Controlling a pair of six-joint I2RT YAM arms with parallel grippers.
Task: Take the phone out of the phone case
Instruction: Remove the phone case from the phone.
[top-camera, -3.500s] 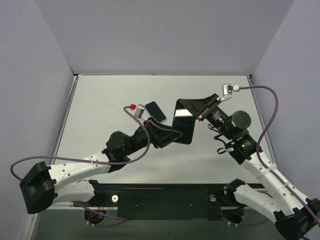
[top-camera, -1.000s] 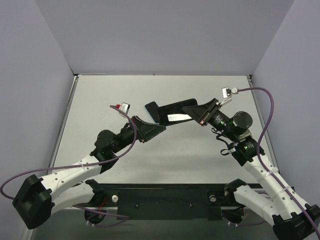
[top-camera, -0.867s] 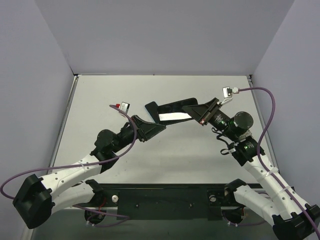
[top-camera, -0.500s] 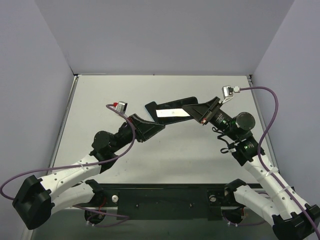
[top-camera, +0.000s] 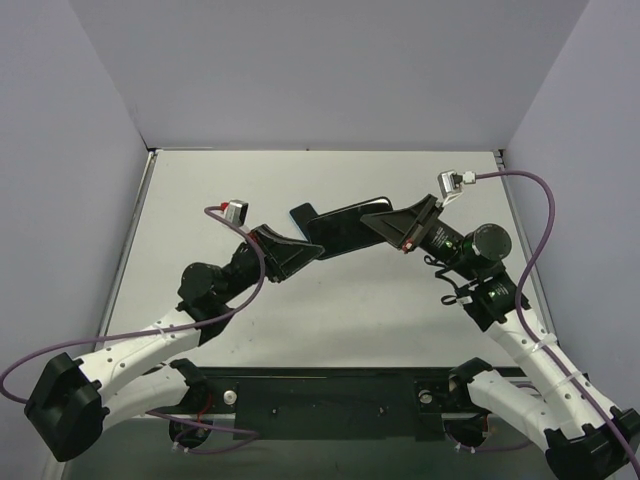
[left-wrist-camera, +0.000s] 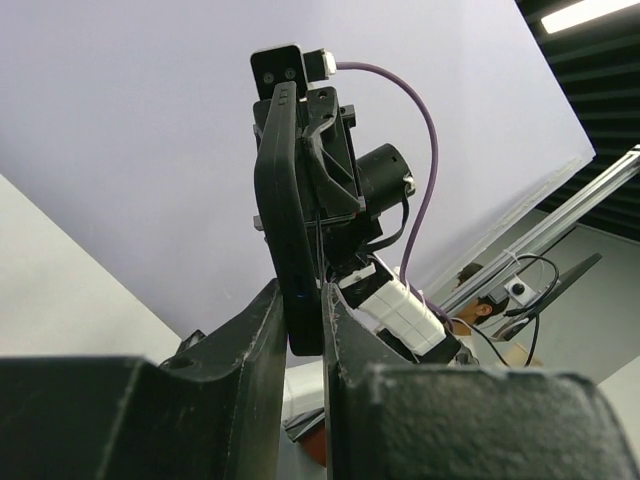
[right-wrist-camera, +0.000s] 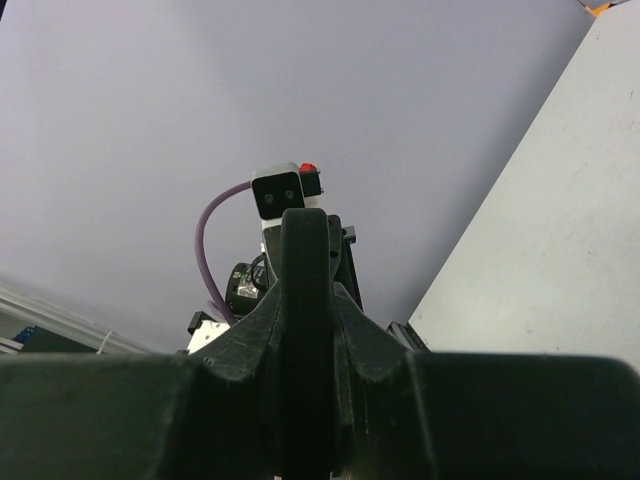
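**Top view.** Two arms meet over the middle of the grey worktop (top-camera: 220, 190). Between them they carry a phone case (top-camera: 345, 222), a black slab held up off the surface with its long axis running left to right. The phone cannot be told apart from the case in any view.

**(a)** The left end effector (top-camera: 312, 246) reaches in from the lower left and grips the slab near its left end. A separate dark object lies on the worktop beyond the grip, towards the far left.

**(b)** The right end effector (top-camera: 372, 222) comes in from the right and grips the opposite end. The two end effectors are near each other but do not touch, with the case's middle between them.

**Left wrist view.** The left end effector (left-wrist-camera: 303, 322) is pressed together on the case (left-wrist-camera: 285, 200), with one finger flat on each face of its near end. The slab is seen edge-on and rises away from the camera. Behind it are the right arm's wrist camera (left-wrist-camera: 280, 68) and purple cable (left-wrist-camera: 425, 150).

**Right wrist view.** The right end effector (right-wrist-camera: 305, 320) is pinched on the thin edge of the case (right-wrist-camera: 305, 250), and no gap shows on either side. The left arm's wrist camera (right-wrist-camera: 278, 192) is just above the slab's far end. The worktop (right-wrist-camera: 560, 220) fills the right of this view.
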